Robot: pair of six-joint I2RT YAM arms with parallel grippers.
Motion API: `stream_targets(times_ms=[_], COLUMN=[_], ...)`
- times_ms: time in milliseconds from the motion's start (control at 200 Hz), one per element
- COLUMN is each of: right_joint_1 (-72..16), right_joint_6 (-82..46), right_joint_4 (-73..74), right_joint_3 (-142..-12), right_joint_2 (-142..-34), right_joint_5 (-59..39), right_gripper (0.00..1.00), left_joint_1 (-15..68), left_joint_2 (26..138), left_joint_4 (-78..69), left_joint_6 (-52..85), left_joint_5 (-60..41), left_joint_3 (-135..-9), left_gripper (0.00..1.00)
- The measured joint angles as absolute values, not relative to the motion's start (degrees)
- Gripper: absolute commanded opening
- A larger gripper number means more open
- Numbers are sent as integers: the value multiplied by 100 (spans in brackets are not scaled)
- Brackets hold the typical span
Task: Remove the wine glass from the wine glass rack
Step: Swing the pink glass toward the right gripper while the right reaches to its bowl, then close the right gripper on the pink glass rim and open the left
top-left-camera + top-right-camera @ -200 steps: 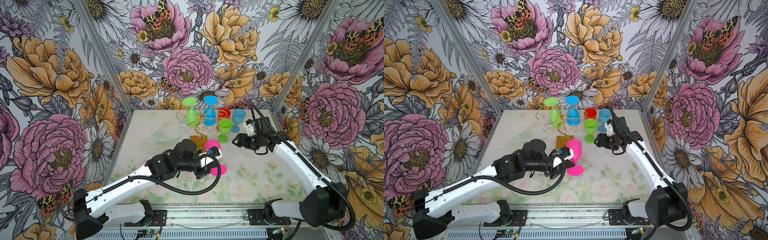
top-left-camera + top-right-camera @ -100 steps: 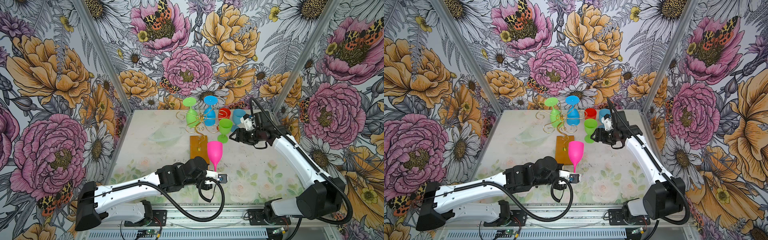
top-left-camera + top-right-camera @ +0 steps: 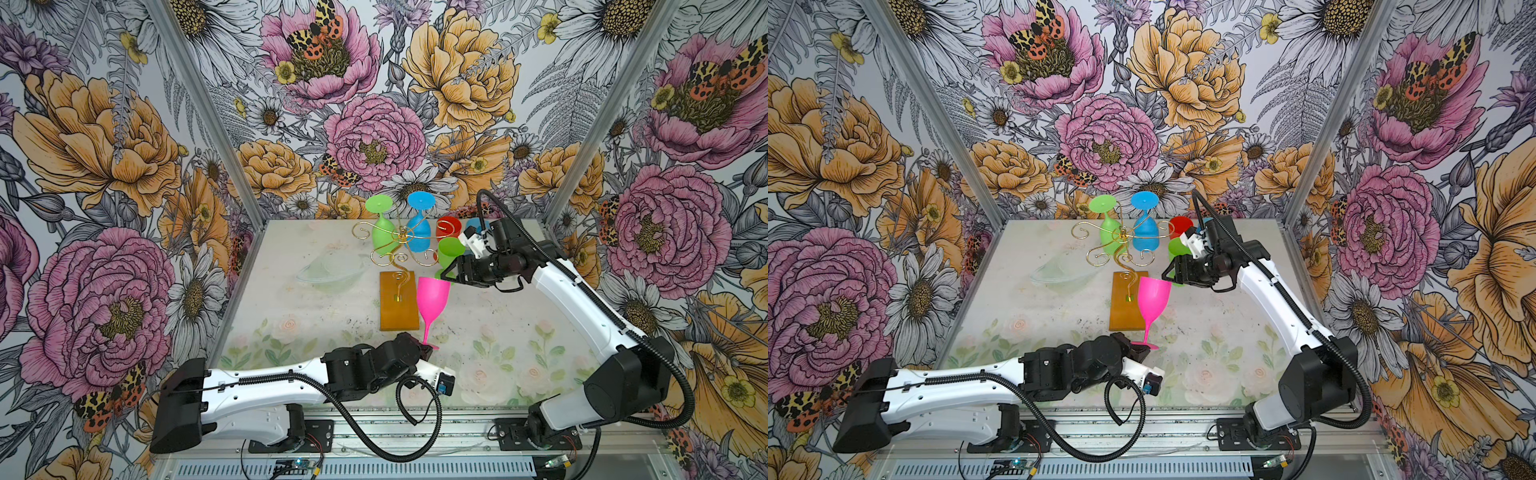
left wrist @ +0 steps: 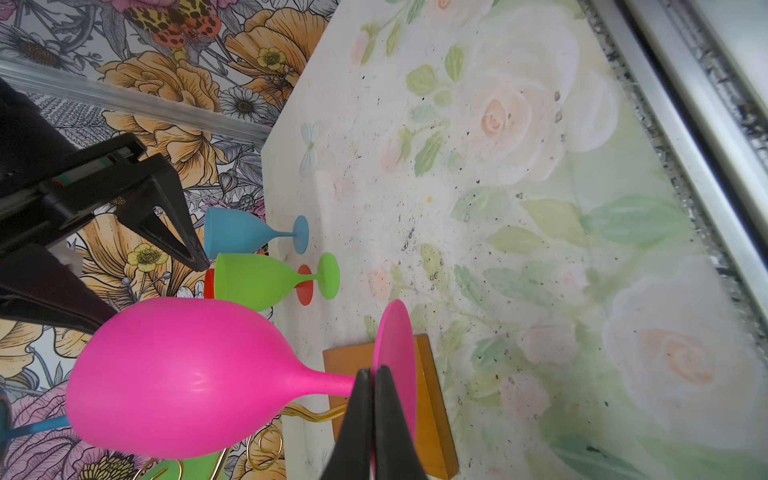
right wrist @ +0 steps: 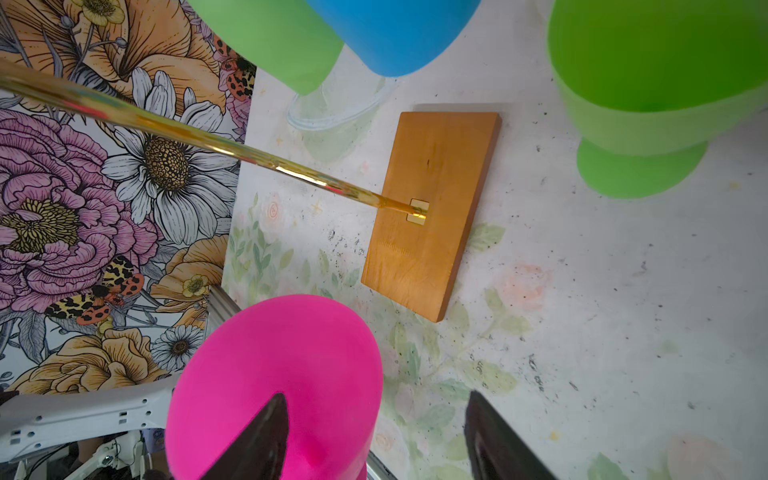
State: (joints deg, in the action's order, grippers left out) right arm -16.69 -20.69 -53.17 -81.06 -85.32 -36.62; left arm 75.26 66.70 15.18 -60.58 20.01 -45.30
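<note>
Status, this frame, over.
Left gripper shut on foot of pink wine glass. Upright, off wine glass rack. Right gripper open near its rim. Rack base close alongside.

- Both top views: bright, even, diffuse light; shadows on the table (image 3: 490, 328) faint and soft-edged; focus sharp throughout.
- Right wrist view: bright glint on the gold stem (image 5: 291, 171); green glass (image 5: 656, 62) nearest the lens blurred.
- Left wrist view: soft sheen on the pink glass (image 4: 199, 382).

The pink wine glass (image 3: 432, 293) is upright just right of the gold wire rack (image 3: 395, 309), beside its amber base, off the arms.
</note>
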Motion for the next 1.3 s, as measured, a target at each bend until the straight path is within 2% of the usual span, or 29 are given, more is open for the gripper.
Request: stream_targets(times_ms=[455,761,981,1301], right_joint_1=[-1671,-1671,-1671,-1697], right_joint_6=[-1846,-1769,-1726,-1638], right_joint_4=[-5553,-5640,-5658,-5699], right_joint_3=[-8136,-8138,-8138,-8138], right_joint_2=[-8641,-8737,-8790,-8792], right_joint_5=[-3997,-4058,-4132,-4261], right_gripper=[58,45,40,23], left_joint_1=[7758,7784,7784,7789], left_joint_2=[6840,6842,6847,6943], left_joint_4=[913,425,89,-375], left_joint_6=[-6928,-7496,-7859,-8305], left_joint_5=[2727,3055,3223,3395], left_joint_3=[-4112,-3771,-3546,-3321], left_gripper=[0,0,0,0])
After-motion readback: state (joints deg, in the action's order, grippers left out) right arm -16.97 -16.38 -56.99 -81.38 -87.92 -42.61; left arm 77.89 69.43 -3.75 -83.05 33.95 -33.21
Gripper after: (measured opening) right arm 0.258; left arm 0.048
